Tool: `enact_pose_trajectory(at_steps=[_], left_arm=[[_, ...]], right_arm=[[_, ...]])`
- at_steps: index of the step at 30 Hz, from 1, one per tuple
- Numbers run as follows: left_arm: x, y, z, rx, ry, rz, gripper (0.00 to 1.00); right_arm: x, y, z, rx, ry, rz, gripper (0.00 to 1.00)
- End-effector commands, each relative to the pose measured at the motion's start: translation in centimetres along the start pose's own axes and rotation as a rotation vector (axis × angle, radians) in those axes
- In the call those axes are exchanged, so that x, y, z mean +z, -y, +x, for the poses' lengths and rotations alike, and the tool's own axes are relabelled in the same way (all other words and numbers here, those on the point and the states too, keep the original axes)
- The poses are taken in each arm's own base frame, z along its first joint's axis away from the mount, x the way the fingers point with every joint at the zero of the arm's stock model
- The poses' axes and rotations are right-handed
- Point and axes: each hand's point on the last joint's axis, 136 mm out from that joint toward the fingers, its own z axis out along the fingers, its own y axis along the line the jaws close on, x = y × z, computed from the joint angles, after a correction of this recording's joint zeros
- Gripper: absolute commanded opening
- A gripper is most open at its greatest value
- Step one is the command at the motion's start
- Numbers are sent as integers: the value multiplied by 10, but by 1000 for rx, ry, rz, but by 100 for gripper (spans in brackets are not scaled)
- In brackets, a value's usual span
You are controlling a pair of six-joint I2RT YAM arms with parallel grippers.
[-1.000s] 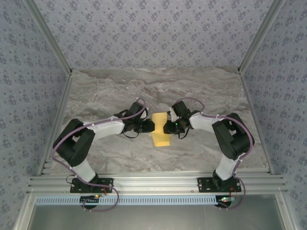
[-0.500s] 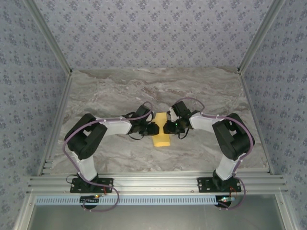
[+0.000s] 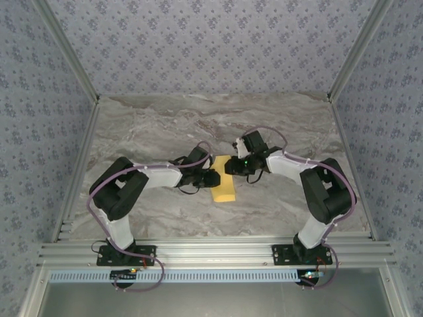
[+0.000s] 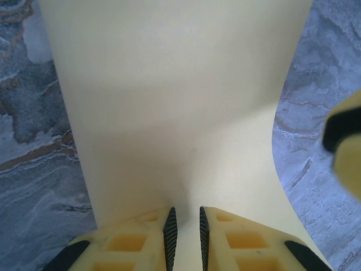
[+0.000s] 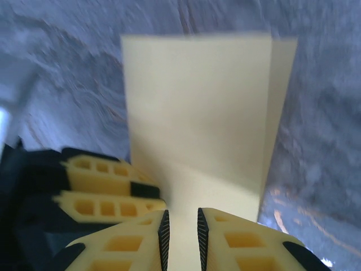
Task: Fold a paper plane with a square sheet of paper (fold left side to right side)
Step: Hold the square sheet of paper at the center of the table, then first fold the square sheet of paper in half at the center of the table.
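Marble tabletop [image 3: 165,125], folded yellow sheet of paper [image 3: 223,190] lying under left fingers [image 4: 135,245] and under right fingers [image 5: 237,243]

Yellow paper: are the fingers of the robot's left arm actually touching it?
Touching. The left wrist view shows the paper running beneath the left fingers, with an open gap between their black pads.

Grey marble table [image 3: 158,125], floral blue-grey walls [image 3: 211,46], aluminium rail [image 3: 211,251] in front
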Motion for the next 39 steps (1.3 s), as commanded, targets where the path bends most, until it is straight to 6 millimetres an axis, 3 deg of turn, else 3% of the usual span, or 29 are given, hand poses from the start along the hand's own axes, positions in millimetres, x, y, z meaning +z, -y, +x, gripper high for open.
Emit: enact_pose_trajectory(at_steps=[1,5,10,15,26,30,33,39], left_arm=[[11,-31,38,-35,-106,-104,21],[10,-31,38,-32,-105,-105,21],[6,-28,38,-8,-102,-94,21],[-1,-20,46,36,-109,-58,21],[-4,-6,113,156,-201,-24,19],[-5,1,125,139,-192,11,20],[-11,12,123,138,-167,43,20],[-41,39,94,137,-49,131,22]], right_arm=[[11,-8,-15,-5,5,-44,25],[30,-4,-17,23,-17,-60,24],[50,11,-6,66,-74,-16,24],[58,30,10,108,-121,48,24],[61,40,24,138,-142,73,24],[61,41,26,140,-147,74,24],[61,42,27,142,-147,75,24],[59,45,28,142,-142,91,24]])
